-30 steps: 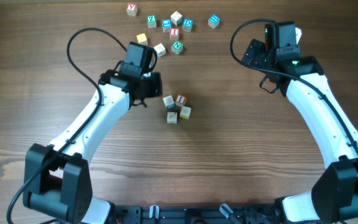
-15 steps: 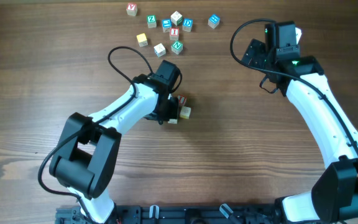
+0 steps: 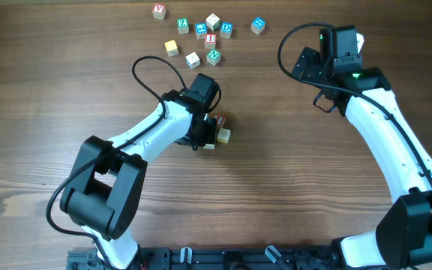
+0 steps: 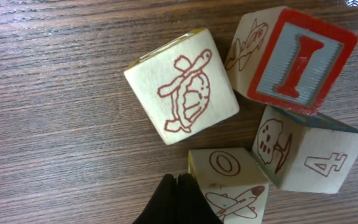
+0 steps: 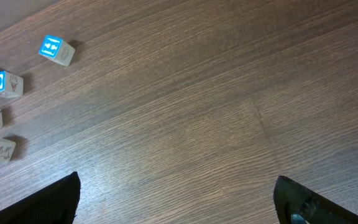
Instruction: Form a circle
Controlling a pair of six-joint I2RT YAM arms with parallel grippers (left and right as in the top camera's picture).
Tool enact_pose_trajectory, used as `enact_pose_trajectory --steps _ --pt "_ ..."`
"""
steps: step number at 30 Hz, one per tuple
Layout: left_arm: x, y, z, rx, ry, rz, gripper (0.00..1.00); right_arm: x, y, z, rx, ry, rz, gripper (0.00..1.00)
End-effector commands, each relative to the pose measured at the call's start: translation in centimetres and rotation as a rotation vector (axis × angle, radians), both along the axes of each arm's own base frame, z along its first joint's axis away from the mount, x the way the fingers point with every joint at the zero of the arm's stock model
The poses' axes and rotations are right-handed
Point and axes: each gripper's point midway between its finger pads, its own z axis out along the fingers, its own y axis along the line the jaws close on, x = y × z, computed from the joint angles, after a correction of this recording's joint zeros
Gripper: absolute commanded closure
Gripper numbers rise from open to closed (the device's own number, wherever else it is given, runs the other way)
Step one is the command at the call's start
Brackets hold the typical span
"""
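Table [image 3: 291, 195], L hand [image 4: 178, 190] prob. against circle [image 3: 221, 135]

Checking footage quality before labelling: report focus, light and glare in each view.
Overhead: even light, soft shadows, sharp. Left wrist: turtle cube crisp, shut left pincer a dark silhouette. Right wrist: table grain sharp, no glare.

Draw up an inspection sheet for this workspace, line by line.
Surface: wooden table, bare brown grain.
Job's things: cube cluster mid-table; four cubes show close together, among them the turtle cube and the red I cube; no clear ring.
Clutter: loose cubes scattered at the far edge.
Hands: left hand shut, holding nothing, tips beside the cluster; right hand open, empty, over bare wood.
Cables: black cable loops, one at each arm, off the cubes.
Surroundings: nothing seen.
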Motion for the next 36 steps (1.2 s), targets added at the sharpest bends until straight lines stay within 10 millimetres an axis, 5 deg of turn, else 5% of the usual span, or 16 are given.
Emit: enact_pose_trajectory --steps 1,16,36 --pt "-0.4 -0.5 -0.1 -0.021 0.021 0.001 0.96 0.1 -0.2 0.0 -0.018 0.0 0.002 0.0" --pt "-0.5 -0.7 -0.1 -0.031 0.03 0.021 0.96 0.1 -0.2 0.0 -0.018 0.0 0.002 0.0" --pt "4.5 4.7 1.5 0.04 -0.081 0.167 0.96 0.1 -0.2 0.0 -0.018 0.0 0.002 0.0"
